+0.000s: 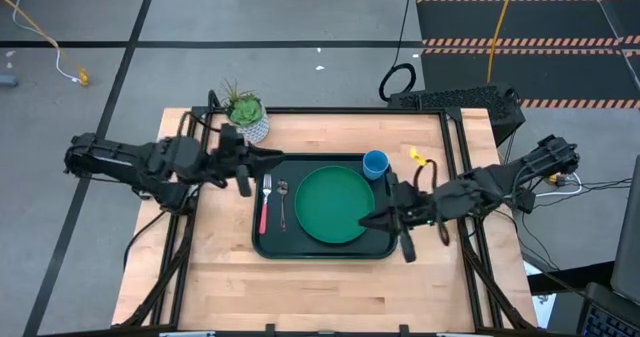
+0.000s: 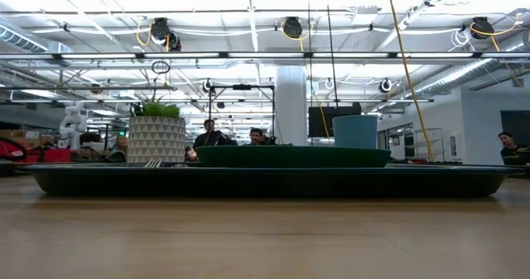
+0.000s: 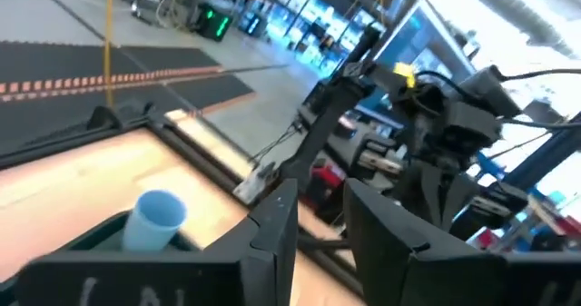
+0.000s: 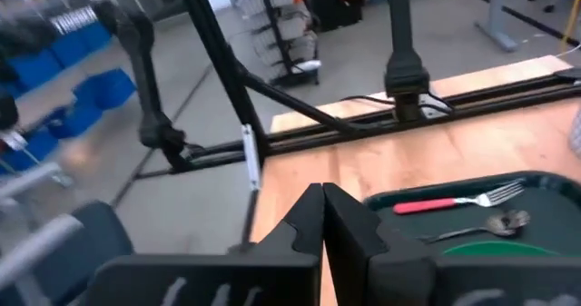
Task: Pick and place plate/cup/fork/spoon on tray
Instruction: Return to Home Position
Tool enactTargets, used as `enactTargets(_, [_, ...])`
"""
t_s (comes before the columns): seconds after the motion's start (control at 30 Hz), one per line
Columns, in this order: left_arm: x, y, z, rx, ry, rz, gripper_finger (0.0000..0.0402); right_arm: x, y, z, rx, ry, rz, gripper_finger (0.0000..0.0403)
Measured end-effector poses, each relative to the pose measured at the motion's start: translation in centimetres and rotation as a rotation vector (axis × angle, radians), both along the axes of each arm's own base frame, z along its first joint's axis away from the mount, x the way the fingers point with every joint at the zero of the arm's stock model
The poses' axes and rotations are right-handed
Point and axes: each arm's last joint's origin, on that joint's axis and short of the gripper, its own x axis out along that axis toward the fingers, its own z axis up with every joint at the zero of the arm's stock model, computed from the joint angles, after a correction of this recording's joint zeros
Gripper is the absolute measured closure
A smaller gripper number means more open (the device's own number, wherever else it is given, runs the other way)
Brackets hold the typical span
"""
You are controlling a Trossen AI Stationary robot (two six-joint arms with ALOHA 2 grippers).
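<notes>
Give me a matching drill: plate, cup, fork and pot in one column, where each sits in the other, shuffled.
Things:
1. plate
2. cup
3. fork
4. pot

Places:
A. on the table, off the tray
B. in the tray's middle
C. on the tray, right beside the spoon
D. in a corner of the tray

Pairs: 1-B, 2-D, 3-C, 4-A
</notes>
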Motion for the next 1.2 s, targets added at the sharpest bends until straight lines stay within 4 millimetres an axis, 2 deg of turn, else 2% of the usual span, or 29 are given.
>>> enactTargets(0.1, [1.5,-0.9,-0.1,0.048,-0.041,-0.034,0.0334,-1.4,-0.1,0.5,0.066,-0.031,0.001,0.0403])
enactTargets(0.2, [2.8,-1.6,-0.4,0.100,-0.059,-0.106,0.0388,-2.8,-0.5,0.3,0.082,-0.049,-0.031,0.0403])
enactTargets(0.3, [3.6,-1.8,-0.8,0.091,-0.056,-0.111,0.0397,-3.6,-1.0,-0.6,0.097,-0.060,-0.080,0.0403])
enactTargets(0.47, [3.6,-2.0,-0.8,0.154,-0.045,-0.120,0.0399,-4.7,-1.5,-2.7,0.159,-0.115,-0.089,0.0403])
enactTargets(0.63, [2.0,-1.0,0.3,0.230,-0.073,-0.138,0.0400,-5.3,-2.2,-4.7,0.221,-0.233,-0.122,0.0403])
enactTargets(0.8, [-0.7,-0.1,1.0,0.317,-0.033,-0.166,0.0400,-5.6,-3.3,-6.0,0.135,-0.286,-0.158,0.0403])
enactTargets(1.0, [-4.2,1.4,1.7,0.416,0.015,-0.135,0.0399,-5.0,-4.6,-6.2,0.046,-0.285,-0.223,0.0403])
enactTargets(1.2, [-6.6,2.3,2.5,0.469,-0.015,-0.088,0.0384,-4.7,-5.6,-6.1,0.048,-0.290,-0.275,0.0403])
